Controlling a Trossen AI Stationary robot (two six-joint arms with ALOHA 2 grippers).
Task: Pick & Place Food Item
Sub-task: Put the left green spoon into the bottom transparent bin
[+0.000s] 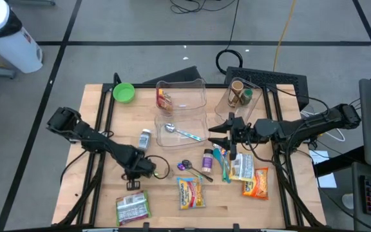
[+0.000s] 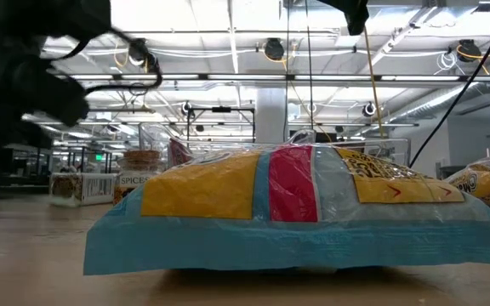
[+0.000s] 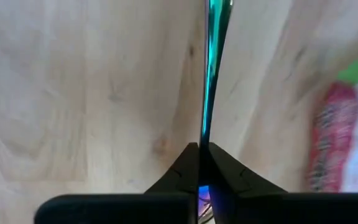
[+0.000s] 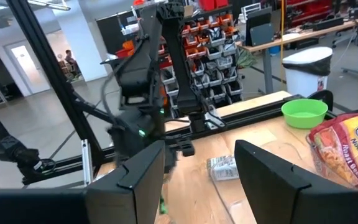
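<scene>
Your high view looks straight down, taking in the whole wooden table (image 1: 102, 103). Your low view sits at tabletop height, pressed close to a yellow-and-blue food packet (image 2: 296, 208), facing the room beyond. Your left wrist view looks down close onto the boards. Your right wrist view faces across the table; it shares the green bowl (image 4: 304, 114) with the high view.
</scene>
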